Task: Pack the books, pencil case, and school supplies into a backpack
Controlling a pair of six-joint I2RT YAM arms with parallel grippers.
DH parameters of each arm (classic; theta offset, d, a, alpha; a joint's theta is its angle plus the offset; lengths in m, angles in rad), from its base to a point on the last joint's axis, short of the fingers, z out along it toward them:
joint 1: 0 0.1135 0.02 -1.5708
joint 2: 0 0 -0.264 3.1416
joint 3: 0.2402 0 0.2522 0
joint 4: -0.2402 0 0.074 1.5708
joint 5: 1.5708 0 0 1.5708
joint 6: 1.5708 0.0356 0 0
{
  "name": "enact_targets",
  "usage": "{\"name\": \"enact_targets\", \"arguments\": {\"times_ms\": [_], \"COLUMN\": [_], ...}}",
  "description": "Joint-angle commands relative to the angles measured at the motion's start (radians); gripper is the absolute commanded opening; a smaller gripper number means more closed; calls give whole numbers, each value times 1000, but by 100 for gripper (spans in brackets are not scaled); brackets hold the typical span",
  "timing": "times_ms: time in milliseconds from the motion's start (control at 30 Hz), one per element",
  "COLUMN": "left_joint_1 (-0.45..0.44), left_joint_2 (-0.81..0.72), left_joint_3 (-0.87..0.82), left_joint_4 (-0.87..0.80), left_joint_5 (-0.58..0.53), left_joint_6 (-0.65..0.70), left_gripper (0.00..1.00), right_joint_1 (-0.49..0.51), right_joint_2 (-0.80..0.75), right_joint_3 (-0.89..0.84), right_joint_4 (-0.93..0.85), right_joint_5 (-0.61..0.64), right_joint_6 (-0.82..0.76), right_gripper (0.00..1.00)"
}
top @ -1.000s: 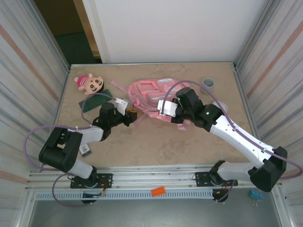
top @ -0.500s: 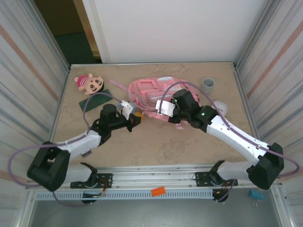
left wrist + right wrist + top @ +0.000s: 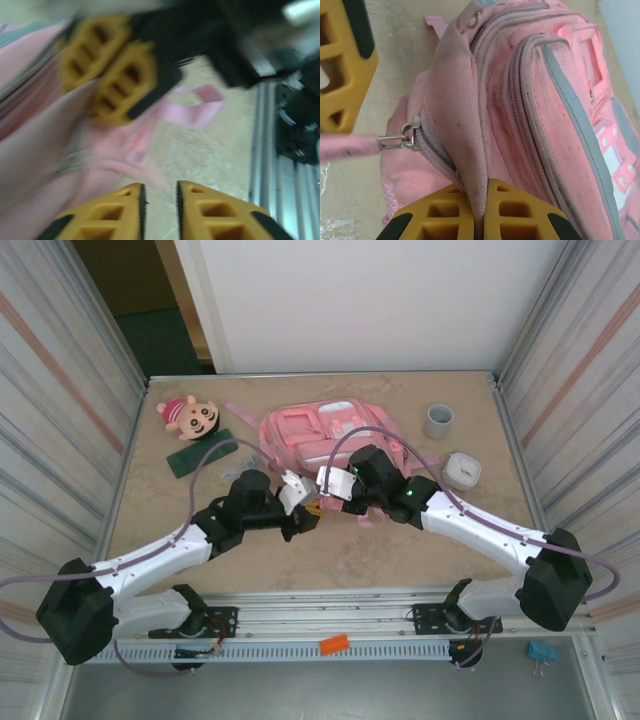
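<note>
Pink backpack (image 3: 535,90) fabric is pinched tight by the right gripper (image 3: 476,194); blur hides whether the narrowly parted left gripper (image 3: 160,194) grips anything.

Items counted on the beige table: one pink fabric backpack (image 3: 310,430) with white-trimmed pockets; one plush doll (image 3: 188,416) with a pink cap; one flat dark green oblong pouch (image 3: 200,451); one grey cylindrical cup (image 3: 437,421); one small white rounded-square case (image 3: 462,470). Two black-and-white robot arms, left arm (image 3: 160,555) and right arm (image 3: 480,530), each carry one yellow two-finger gripper: left gripper (image 3: 160,187), right gripper (image 3: 479,189). On the near rail lie one orange tag (image 3: 334,644) and one blue clip (image 3: 540,652).
</note>
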Motion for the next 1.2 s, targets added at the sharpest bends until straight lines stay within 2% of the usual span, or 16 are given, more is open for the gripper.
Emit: {"name": "enact_targets", "arguments": {"times_ms": [0, 100, 167, 267, 467, 600, 667, 800, 833, 967, 1067, 1167], "left_joint_1": [-35, -32, -32, -30, -32, -32, -32, -31, -32, -32, -38, -38], "left_joint_2": [-70, -166, -226, -279, -196, -110, -58, 44, 70, 131, 117, 95], "left_joint_3": [33, 12, 0, -18, 73, 102, 135, 171, 180, 210, 165, 88], "left_joint_4": [-38, -96, -130, -151, -258, -225, -242, -220, -220, -197, -112, 16], "left_joint_5": [-19, -158, -238, -285, -277, -278, -240, -234, -213, -148, -137, -175], "left_joint_6": [41, 100, 163, 303, 471, 570, 626, 681, 689, 627, 532, 418], "left_gripper": [36, 53, 64, 72, 76, 77, 77, 76, 71, 26, 13, 0], "right_joint_1": [-34, -64, -98, -136, -159, -164, -164, -164, -164, -194, -251, -269], "right_joint_2": [-65, -120, -156, -188, -168, -146, -139, -134, -134, -141, -167, -215], "right_joint_3": [12, 9, 15, 23, 57, 80, 97, 118, 120, 135, 133, 81], "right_joint_4": [87, 6, -51, -115, -223, -278, -298, -315, -317, -314, -256, -138], "right_joint_5": [-82, -187, -305, -424, -462, -476, -487, -508, -507, -549, -610, -555], "right_joint_6": [-45, -122, -172, -239, -320, -335, -333, -336, -336, -272, -121, 136], "right_gripper": [0, 0, 0, 0, 0, 0, 0, 0, 0, 0, 5, 25]}}
